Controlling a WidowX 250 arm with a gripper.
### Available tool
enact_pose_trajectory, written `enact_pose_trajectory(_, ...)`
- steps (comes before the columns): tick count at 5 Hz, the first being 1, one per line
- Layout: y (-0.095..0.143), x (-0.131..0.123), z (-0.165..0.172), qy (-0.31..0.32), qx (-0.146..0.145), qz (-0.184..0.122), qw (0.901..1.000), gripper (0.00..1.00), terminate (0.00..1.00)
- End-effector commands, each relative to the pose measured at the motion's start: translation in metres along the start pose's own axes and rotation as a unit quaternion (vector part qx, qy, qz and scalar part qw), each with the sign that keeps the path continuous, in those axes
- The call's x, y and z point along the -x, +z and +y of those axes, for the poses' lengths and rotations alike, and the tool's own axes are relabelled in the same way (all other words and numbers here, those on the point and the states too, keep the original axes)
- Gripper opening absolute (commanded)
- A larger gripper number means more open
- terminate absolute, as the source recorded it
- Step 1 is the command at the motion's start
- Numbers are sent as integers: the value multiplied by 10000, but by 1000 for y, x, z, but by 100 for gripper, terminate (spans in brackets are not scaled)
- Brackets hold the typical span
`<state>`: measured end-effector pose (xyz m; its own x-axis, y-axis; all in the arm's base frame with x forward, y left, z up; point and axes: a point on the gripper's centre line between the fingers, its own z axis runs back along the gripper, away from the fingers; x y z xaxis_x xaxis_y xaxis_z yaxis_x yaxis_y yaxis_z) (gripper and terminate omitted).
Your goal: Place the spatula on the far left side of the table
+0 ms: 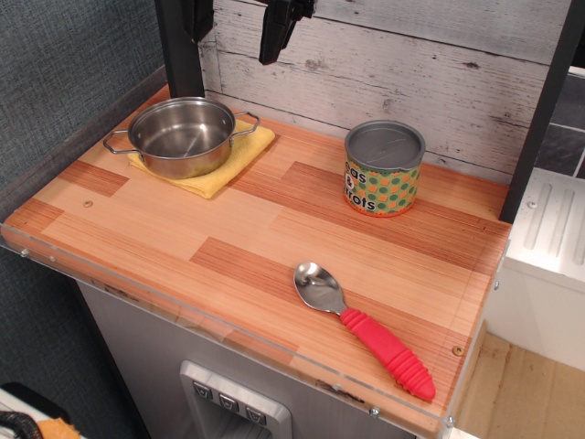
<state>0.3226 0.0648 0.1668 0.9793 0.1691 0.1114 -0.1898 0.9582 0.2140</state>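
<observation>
One spatula (pixel 366 328), shiny oval metal bowl with a ribbed red handle, lies near the front right edge of the striped wooden table (pixel 228 229). Farther back stand one patterned tin can (pixel 384 169) and one steel pot (pixel 182 136) on one yellow cloth (pixel 224 169). The black gripper (pixel 279 27) hangs above; it is open.

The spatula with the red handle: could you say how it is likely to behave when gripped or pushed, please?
The spatula looks rigid, so it should lift without flopping. Its ribbed red handle probably offers good grip, whereas the shiny metal bowl may be slippery. Lying flat near the table edge, it would likely slide or pivot, not roll.
</observation>
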Motion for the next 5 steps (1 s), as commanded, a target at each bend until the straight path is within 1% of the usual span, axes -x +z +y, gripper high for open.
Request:
enact_pose_trajectory(1,0,0,0,0,0,0,10000,100,0)
enact_pose_trajectory(2,0,12,-20,381,23,-156,9991,100,0)
enact_pose_trajectory(3,-4,28,-42,720,152,-91,9972,100,0)
enact_pose_trajectory(4,-6,50,-65,1248,190,108,9919,100,0)
enact_pose_trajectory(5,-11,67,-98,1984,290,211,9795,100,0)
